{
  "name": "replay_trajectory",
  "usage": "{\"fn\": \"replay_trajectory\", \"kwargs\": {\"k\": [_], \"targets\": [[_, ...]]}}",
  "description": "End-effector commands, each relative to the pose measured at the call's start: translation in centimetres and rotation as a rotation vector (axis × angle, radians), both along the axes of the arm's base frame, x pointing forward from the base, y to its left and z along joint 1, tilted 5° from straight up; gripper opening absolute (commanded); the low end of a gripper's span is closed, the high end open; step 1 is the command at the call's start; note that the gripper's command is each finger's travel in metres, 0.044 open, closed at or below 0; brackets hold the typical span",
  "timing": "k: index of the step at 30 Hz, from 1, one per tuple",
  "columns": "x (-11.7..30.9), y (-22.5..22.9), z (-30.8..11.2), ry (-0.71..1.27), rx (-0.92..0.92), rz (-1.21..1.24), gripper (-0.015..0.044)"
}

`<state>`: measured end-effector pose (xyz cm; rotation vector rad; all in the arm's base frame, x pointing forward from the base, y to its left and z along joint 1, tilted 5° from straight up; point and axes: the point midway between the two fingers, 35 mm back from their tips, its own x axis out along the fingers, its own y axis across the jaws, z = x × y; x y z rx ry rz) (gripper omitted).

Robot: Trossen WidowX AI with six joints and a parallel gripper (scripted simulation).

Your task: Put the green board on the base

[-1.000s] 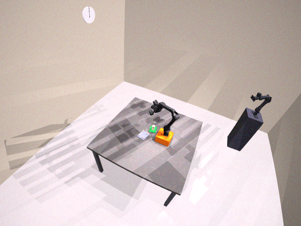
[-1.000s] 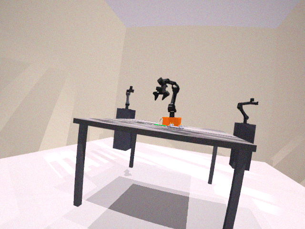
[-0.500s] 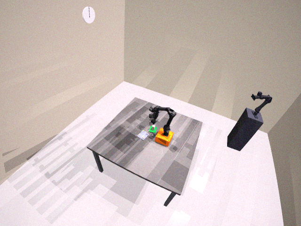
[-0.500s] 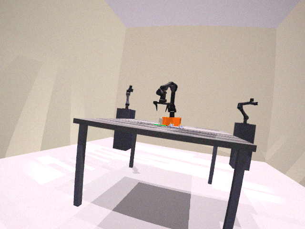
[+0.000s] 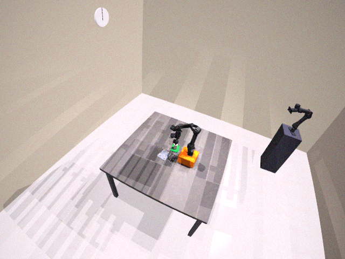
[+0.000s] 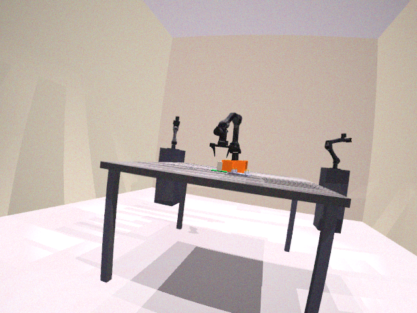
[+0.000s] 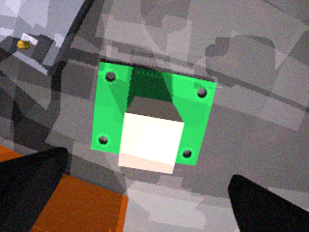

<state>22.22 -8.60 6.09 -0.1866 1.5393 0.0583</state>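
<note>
The green board (image 5: 177, 150) (image 6: 217, 170) (image 7: 105, 111) lies flat on the table with its pale square handle (image 6: 219, 165) (image 7: 152, 140) up. The wrist view shows its four corner holes. The grey base (image 5: 162, 155) (image 7: 50, 16) lies beside the board, apart from it. In the wrist view only one corner of the base shows, with a gold pin (image 7: 23, 44); the rest is out of frame. My gripper (image 6: 221, 156) (image 7: 151, 172) is open and empty, pointing down above the board. In the wrist view the handle shows between its fingers; in the exterior view the fingertips are above the handle.
The arm stands on an orange box (image 5: 186, 161) (image 6: 235, 165) (image 7: 82, 203), close to the board and the base. Dark pedestals (image 5: 281, 149) (image 6: 333, 182) with other arms stand away from the table. A round clock (image 5: 101, 17) hangs on the wall.
</note>
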Motion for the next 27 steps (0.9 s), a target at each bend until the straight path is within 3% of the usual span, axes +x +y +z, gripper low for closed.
{"fn": "replay_trajectory", "kwargs": {"k": [1,27], "targets": [[0.0,-0.1,-1.3,0.001,-0.006,0.006,0.044],[0.4,-0.4,-5.1,0.001,-0.006,0.006,0.044]]}}
